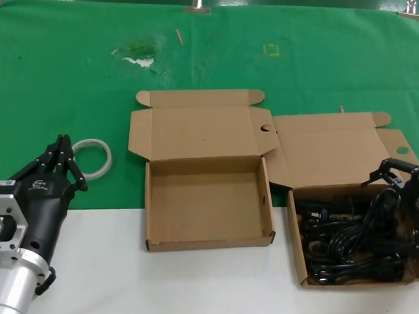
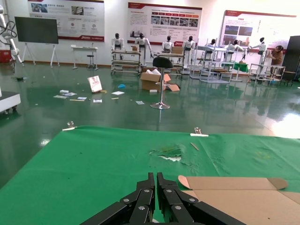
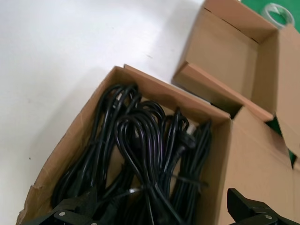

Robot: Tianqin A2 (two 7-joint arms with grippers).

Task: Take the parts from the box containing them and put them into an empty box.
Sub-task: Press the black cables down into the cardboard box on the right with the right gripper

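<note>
Several black power cords (image 1: 352,236) lie looped in the brown box containing them (image 1: 298,237) at the right. Its lid, lying open behind it, has a round hole (image 1: 402,149). My right gripper (image 1: 395,172) hovers open over that box's far right part. In the right wrist view the cords (image 3: 145,140) lie between and below the wide-spread fingers (image 3: 70,213), with nothing gripped. The empty box (image 1: 206,244) stands open in the middle, just left of the full one. My left gripper (image 1: 62,145) rests shut at the lower left, holding nothing (image 2: 156,177).
A white tape ring (image 1: 91,157) lies on the green cloth (image 1: 60,67) right beside the left gripper. The near part of the table is white (image 1: 190,288). The two boxes almost touch; the empty box's lid (image 1: 197,132) lies flat behind it.
</note>
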